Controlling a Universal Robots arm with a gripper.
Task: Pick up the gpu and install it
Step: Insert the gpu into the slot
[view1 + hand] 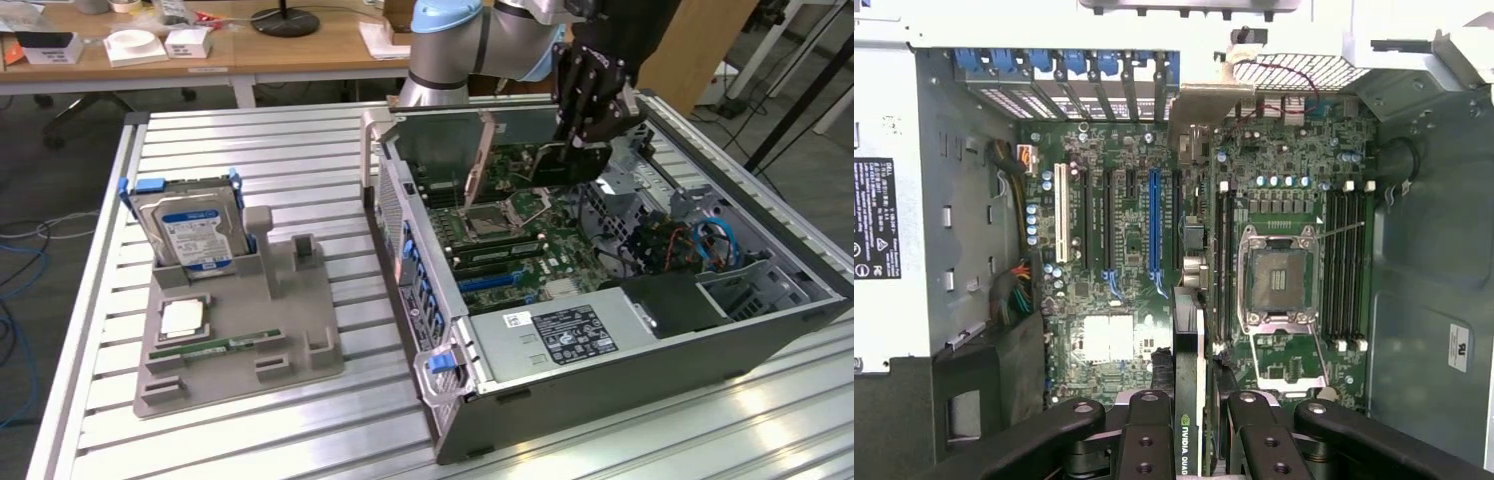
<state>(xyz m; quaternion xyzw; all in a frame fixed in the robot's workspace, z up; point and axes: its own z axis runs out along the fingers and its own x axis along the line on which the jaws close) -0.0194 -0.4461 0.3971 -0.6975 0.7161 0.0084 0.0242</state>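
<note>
GPU held edge-on in the gripper above the open computer case.

The gpu (1190, 400) stands on edge, clamped between the fingers (1146, 440) of the gripper (577, 150), its silver end bracket (1210, 108) toward the case's slotted rear wall. It hangs over the motherboard (1124, 240), between the blue expansion slot (1153, 225) and the empty CPU socket (1278, 277). The computer case (667, 350) lies on the slatted table (267, 150); beside it a grey tray (287, 320) carries the hard drive (195, 232).

gpu (558, 163) hangs over the motherboard (514, 240) inside the case (747, 340).
</note>
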